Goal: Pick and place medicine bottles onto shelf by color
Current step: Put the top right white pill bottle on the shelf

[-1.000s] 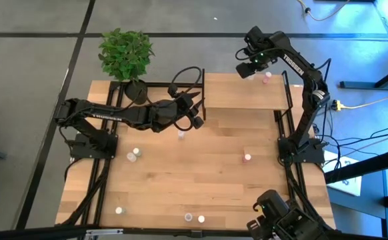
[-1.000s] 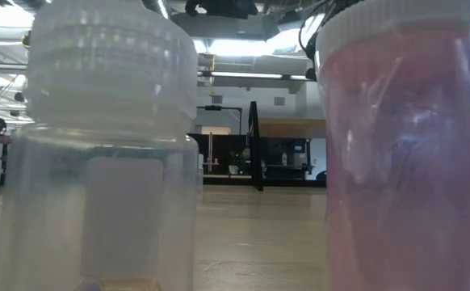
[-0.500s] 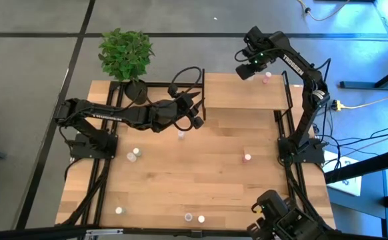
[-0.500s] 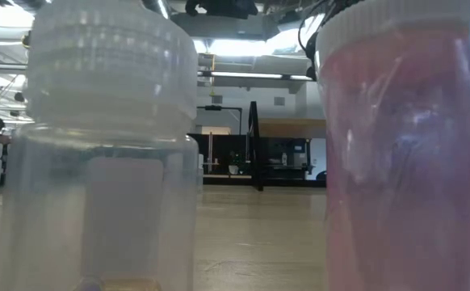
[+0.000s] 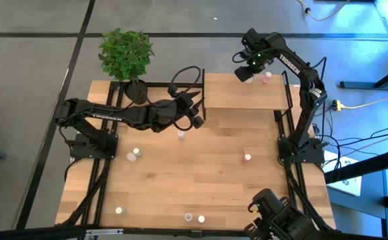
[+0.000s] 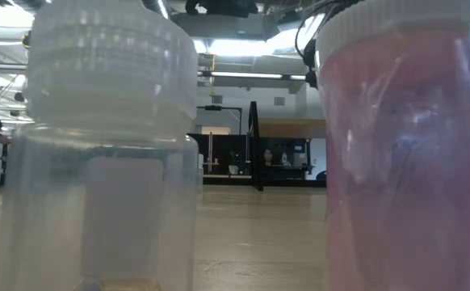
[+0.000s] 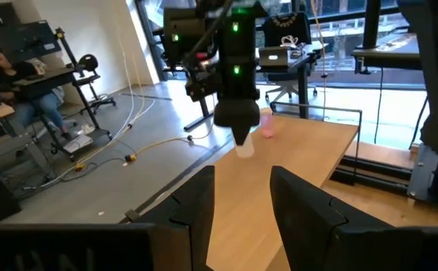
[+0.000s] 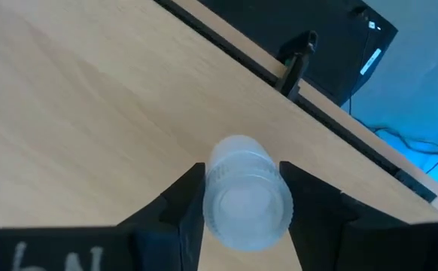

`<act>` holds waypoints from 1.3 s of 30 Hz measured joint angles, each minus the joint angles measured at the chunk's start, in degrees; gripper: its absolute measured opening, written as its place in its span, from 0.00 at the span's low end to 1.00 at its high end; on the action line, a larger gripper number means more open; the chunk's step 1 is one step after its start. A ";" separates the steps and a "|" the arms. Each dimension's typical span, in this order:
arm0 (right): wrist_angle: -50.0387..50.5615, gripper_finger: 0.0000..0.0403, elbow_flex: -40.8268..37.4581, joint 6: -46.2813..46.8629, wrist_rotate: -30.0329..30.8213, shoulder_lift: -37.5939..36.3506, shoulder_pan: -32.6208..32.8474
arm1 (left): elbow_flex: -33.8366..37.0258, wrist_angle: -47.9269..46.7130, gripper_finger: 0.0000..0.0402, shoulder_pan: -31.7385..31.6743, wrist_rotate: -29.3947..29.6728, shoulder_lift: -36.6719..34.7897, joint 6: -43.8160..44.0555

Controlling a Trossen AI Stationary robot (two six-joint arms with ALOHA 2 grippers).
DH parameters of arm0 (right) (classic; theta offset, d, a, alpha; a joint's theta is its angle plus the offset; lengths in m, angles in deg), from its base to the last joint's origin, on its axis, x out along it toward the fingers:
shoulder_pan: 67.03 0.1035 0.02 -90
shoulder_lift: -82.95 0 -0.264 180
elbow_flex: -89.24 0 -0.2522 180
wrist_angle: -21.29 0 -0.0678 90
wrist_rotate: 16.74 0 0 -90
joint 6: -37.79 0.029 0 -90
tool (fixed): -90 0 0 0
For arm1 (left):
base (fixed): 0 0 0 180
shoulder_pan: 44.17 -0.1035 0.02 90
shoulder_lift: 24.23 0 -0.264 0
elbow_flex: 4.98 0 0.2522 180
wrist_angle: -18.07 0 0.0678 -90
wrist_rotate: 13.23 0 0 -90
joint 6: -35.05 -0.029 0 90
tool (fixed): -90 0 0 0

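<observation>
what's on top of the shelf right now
A white-capped pink bottle stands near the shelf's far edge. Beside it the right gripper holds a white-capped bottle over the wood; whether it touches cannot be seen. The arm may hide more.

Two dark jointed arms are showing looping black cables. The right arm (image 5: pixel 294 67) is glowing green at its wrist, its link carrying white lettering.

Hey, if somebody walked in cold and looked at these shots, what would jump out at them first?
Probably the right hand gripping a white-capped bottle above the far edge of the raised shelf, next to a white-capped pink bottle already standing there. Then the two bottles pressed up against the low camera, one clear and one pink. The leafy potted plant marks the table's far left corner.
</observation>
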 joint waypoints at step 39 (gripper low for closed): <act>-3.96 0.38 -5.77 5.03 1.52 -0.84 0.12 | 0.00 0.08 0.31 0.00 3.91 0.00 -0.09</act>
